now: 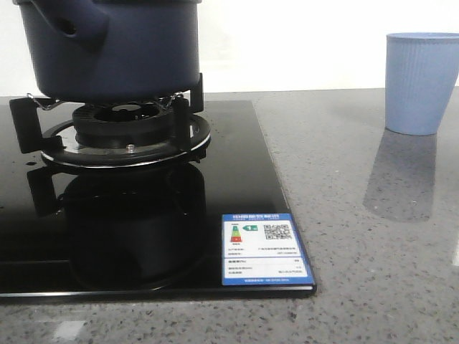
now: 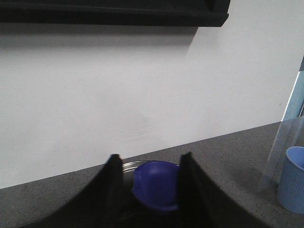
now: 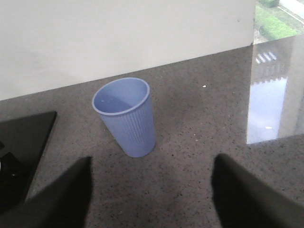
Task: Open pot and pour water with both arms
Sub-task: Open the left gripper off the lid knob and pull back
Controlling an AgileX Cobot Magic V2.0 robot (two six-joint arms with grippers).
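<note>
Sitting on the black burner ring (image 1: 125, 136), the round dark navy-blue pot (image 1: 107, 46) has the left gripper (image 2: 149, 187) closed around its blue lid knob (image 2: 156, 184); the right gripper (image 3: 152, 190) (spread wide, holding nothing) hangs near the light blue ribbed plastic cup (image 3: 126, 116).

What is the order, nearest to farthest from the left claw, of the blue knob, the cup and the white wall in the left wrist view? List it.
1. Blue knob: between the left claw fingers.
2. Cup: standing on the counter, toward the robot's right.
3. White wall: behind the counter's far edge.
</note>
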